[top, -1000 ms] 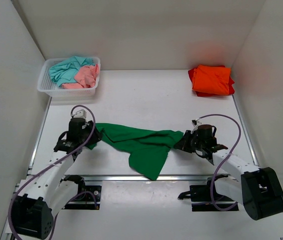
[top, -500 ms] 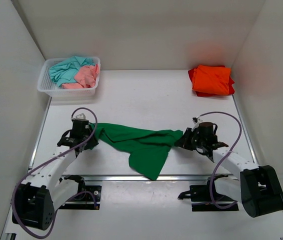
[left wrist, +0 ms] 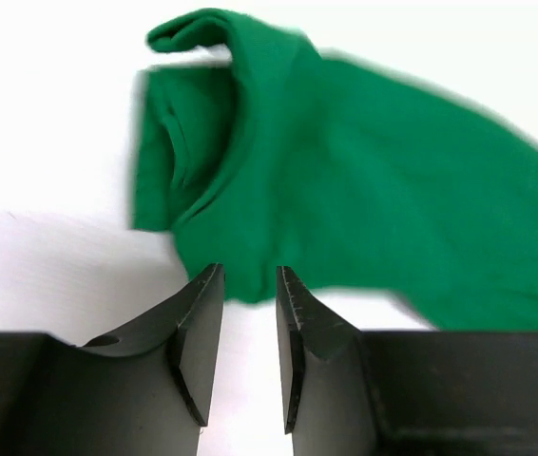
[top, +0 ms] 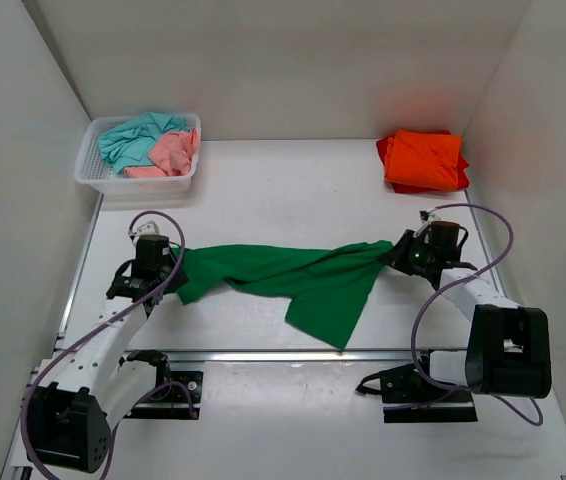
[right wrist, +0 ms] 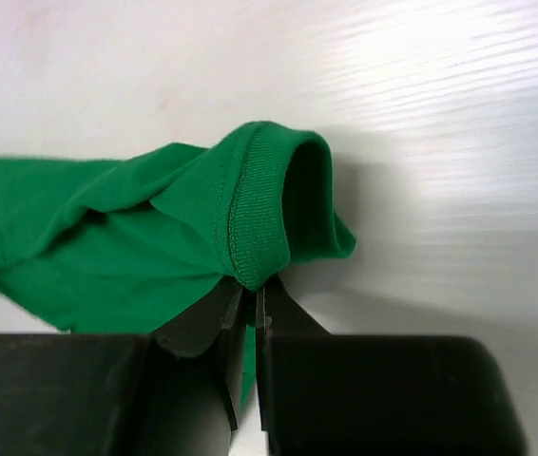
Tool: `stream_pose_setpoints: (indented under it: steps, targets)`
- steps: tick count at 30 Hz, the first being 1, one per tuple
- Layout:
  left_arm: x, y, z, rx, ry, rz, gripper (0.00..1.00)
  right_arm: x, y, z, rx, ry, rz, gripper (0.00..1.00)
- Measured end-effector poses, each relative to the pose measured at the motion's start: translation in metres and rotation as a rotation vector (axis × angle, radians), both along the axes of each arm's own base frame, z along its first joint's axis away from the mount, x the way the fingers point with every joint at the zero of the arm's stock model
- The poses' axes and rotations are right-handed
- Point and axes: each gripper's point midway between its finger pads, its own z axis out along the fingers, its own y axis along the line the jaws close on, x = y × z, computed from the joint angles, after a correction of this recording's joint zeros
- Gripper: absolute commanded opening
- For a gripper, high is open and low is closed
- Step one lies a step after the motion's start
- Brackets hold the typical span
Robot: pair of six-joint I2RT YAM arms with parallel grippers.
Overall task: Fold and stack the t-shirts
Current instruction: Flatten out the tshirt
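Pinching a ribbed hem of the green t-shirt (right wrist: 250,204), the right tool (right wrist: 255,290) has its jaws closed tight on the cloth. The gripped fold rises just above the fingertips in the right wrist view. The left tool (left wrist: 248,275) holds nothing: its jaws stand a little apart, with bare white surface showing in the gap. The shirt's rumpled left end lies just ahead of its fingertips. Whether cloth and tips touch cannot be told.

Between the two tools the green t-shirt stretches as a long, creased band across the near half of the tabletop (top: 283,200). It is higher at the right end, where it is gripped. A broad flap spreads from the band toward the near edge, right of centre, and ends in a point.

The tabletop is plain white and smooth, with a faint grain visible in the right wrist view. A metal rail (top: 263,353) runs along its near edge. Plain white walls (top: 283,60) close it in at the left, back and right. Purple cables (top: 483,250) loop from each white arm.

Well apart from both tools, an orange t-shirt (top: 423,160) lies folded in the far right corner, throwing a reddish tint on the wall behind it. In the far left corner, close to the left wall, sits a white mesh basket (top: 138,182). It holds a crumpled teal t-shirt (top: 133,138) with a pink t-shirt (top: 173,152) bunched beside it on the right.
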Motion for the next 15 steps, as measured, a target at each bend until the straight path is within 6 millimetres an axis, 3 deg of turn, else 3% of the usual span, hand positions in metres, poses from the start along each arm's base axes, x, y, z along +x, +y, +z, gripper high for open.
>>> stream_pose_setpoints:
  steps: [3, 7, 11, 15]
  targets:
    - [0.012, 0.003, 0.019, 0.007, -0.051, 0.019, 0.4, 0.01, -0.02, 0.002, -0.02, -0.002, -0.053, 0.0]
    - [0.019, 0.002, 0.027, 0.004, -0.083, 0.021, 0.4, 0.013, -0.011, 0.004, -0.039, -0.012, -0.019, 0.0]
    - [0.019, 0.001, 0.019, 0.01, -0.052, 0.007, 0.37, 0.011, -0.002, 0.0, -0.044, -0.001, 0.014, 0.0]
    - [0.01, -0.009, -0.006, 0.0, 0.046, -0.051, 0.39, 0.012, -0.008, -0.001, -0.051, 0.002, -0.002, 0.01]
